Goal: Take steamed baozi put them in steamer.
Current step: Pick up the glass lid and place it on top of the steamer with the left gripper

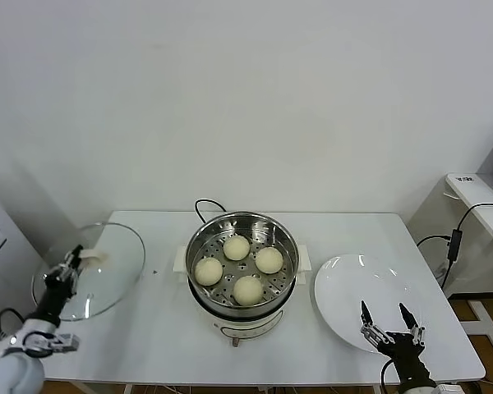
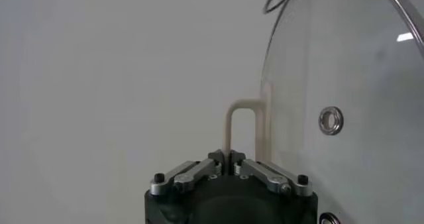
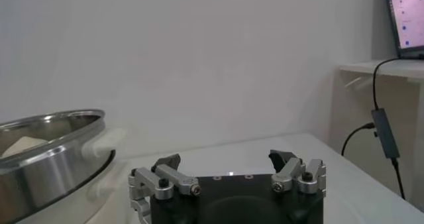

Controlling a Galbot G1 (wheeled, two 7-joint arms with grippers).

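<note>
The steamer [image 1: 199, 246] stands mid-table, a shiny steel pot on a white base. Several cream-white baozi [image 1: 236, 247] lie on its perforated tray. At the table's left edge my left gripper [image 1: 72, 264] is shut on the cream handle [image 2: 242, 106] of the glass lid [image 1: 111, 263], which it holds tilted. The left wrist view shows the jaws [image 2: 229, 158] pinching that handle, with the lid [image 2: 344, 79] beside them. My right gripper [image 1: 389, 316] hangs open and empty over the near edge of the white plate [image 1: 353, 283]. In the right wrist view the open gripper [image 3: 225, 160] faces the wall.
A black cord [image 1: 204, 205] loops behind the steamer. To the right, beyond the table edge, a white side table [image 1: 476, 197] carries a laptop [image 3: 404, 13], with a hanging cable [image 1: 453, 238]. The wall stands close behind the table.
</note>
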